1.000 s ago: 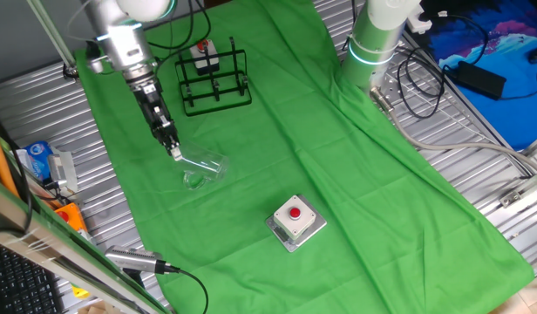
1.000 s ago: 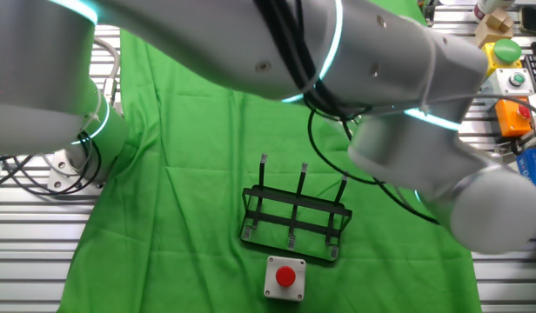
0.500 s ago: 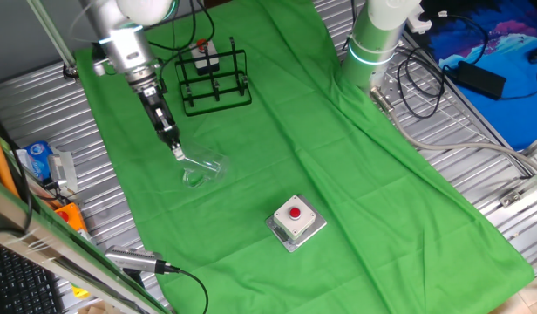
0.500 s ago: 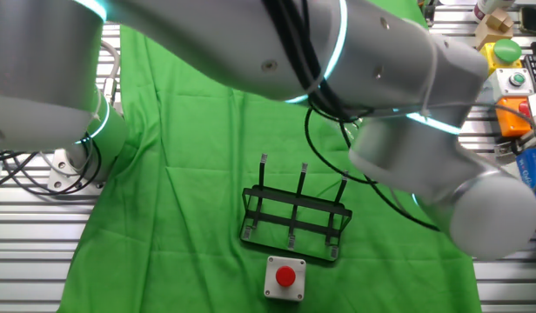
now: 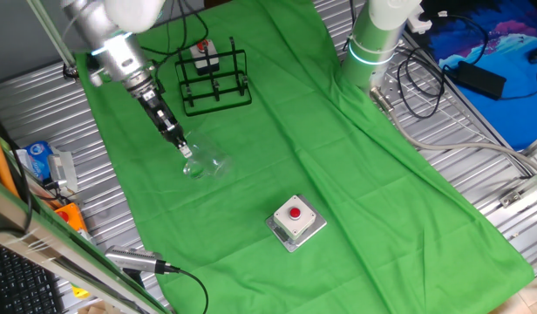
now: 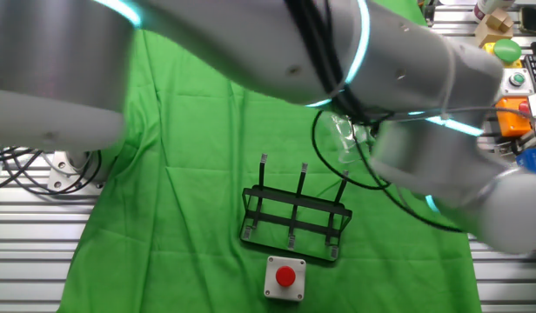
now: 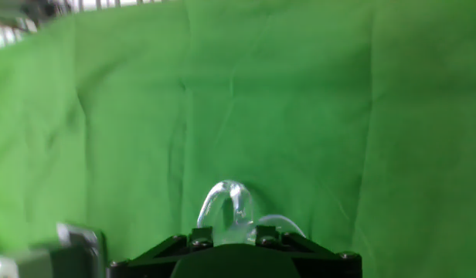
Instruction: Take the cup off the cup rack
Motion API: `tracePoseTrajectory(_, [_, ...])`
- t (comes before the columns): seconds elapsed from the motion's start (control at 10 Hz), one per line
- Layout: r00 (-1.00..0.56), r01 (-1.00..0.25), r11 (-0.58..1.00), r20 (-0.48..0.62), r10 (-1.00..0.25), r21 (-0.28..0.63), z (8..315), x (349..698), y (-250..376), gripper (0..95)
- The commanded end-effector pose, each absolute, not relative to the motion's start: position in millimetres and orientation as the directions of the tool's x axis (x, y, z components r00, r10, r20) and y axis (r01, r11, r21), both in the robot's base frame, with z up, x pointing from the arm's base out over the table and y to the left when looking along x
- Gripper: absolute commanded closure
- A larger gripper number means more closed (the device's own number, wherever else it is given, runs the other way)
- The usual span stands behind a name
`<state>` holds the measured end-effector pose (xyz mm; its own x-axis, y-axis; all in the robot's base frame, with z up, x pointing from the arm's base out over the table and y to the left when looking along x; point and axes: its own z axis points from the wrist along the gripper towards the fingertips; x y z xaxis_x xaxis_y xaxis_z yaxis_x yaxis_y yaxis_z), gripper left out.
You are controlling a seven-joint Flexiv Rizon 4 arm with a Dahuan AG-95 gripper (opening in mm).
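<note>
The clear glass cup (image 5: 204,165) is off the black wire cup rack (image 5: 214,80) and sits low over the green cloth, in front of the rack. My gripper (image 5: 185,152) is shut on the cup's rim at its left side. In the hand view the cup (image 7: 226,205) shows between my fingers, just above the gripper (image 7: 234,232). In the other fixed view the rack (image 6: 294,215) stands with bare pegs, and the cup (image 6: 344,136) glints faintly behind it, half hidden by the arm.
A grey box with a red button (image 5: 295,218) sits on the cloth at the front; it also shows in the other fixed view (image 6: 285,277). The arm's base (image 5: 373,39) stands at the back right. Cables and clutter lie beyond the cloth's edges.
My gripper has shifted slightly right and turned with the cup, which now stands more upright than a second ago. The rack and the button box have not moved.
</note>
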<state>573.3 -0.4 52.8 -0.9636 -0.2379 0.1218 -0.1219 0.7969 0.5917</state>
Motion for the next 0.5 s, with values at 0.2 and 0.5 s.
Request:
tracePoseTrajectory(0.2, [-0.907, -0.273, 0.869, 0.189, -0.376, 0.413, 53, 567, -6, 95.0])
tracePoseTrajectory(0.5, [-0.926, -0.241, 0.897, 0.188, -0.326, 0.37, 75, 567, -6, 95.0])
